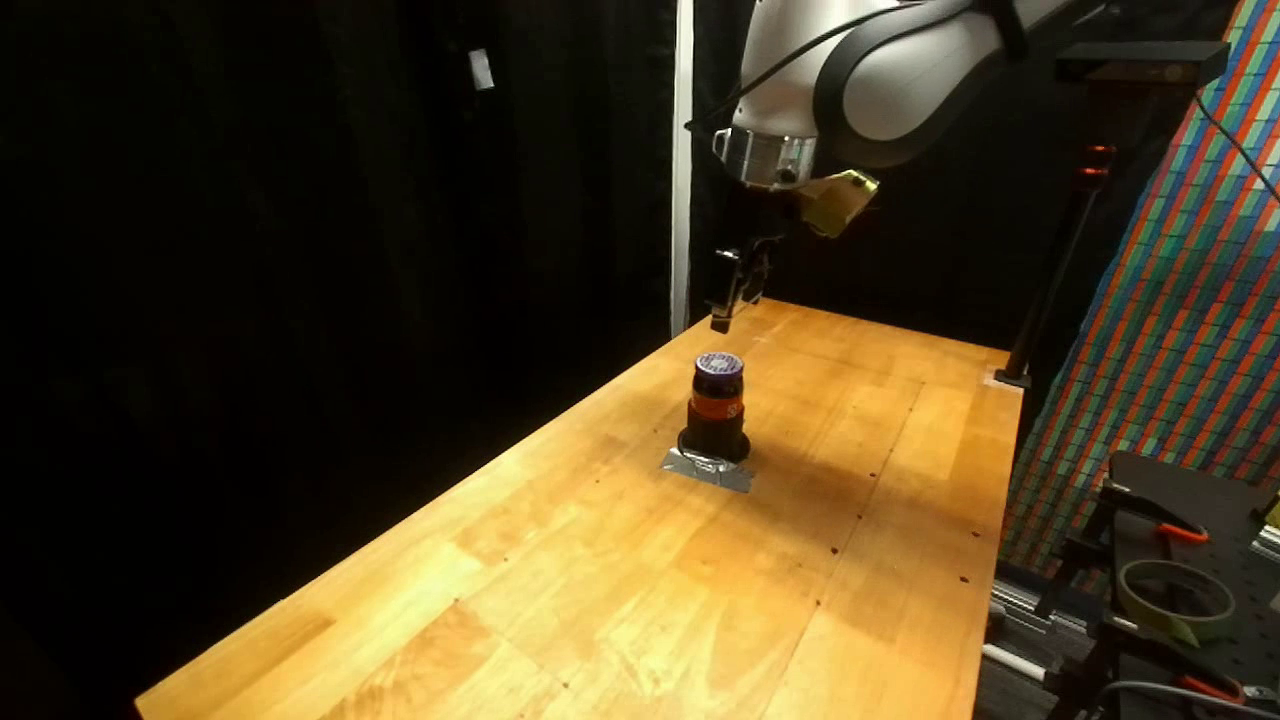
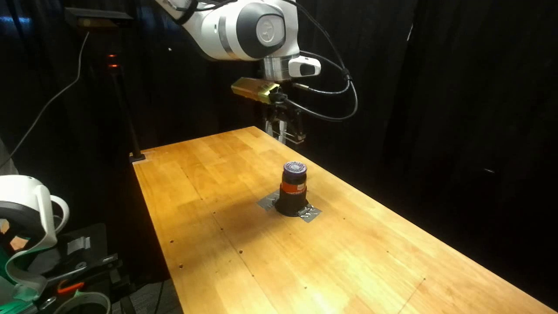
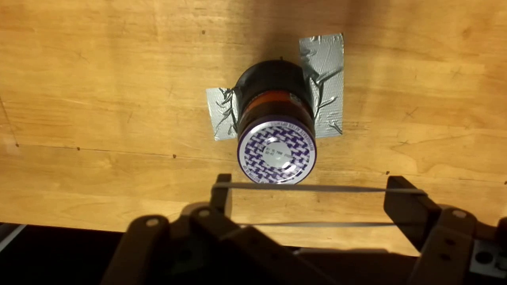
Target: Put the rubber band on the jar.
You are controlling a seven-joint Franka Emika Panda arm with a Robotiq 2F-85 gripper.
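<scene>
The jar (image 1: pixel 717 408) stands upright in a black holder (image 1: pixel 714 440) on the table. It is dark with an orange-red label, and it also shows in an exterior view (image 2: pixel 294 188). In the wrist view its purple-and-white lid (image 3: pixel 277 152) faces up. My gripper (image 3: pixel 309 190) is open in the air, above lid height and offset from the jar. It also shows in both exterior views (image 1: pixel 736 300) (image 2: pixel 291 137). A pale rubber band (image 3: pixel 309 187) is stretched around both fingers as two strands. The nearer-to-jar strand crosses the lid's edge in the wrist view; I see no contact.
Silver tape (image 3: pixel 326 87) fixes the holder to the wooden table (image 1: pixel 640 600). A black pole (image 1: pixel 1045 280) stands at a far table corner. Dark curtains hang along one long side. A black side cart (image 1: pixel 1180 500) with a tape roll (image 1: pixel 1175 600) stands beside the table.
</scene>
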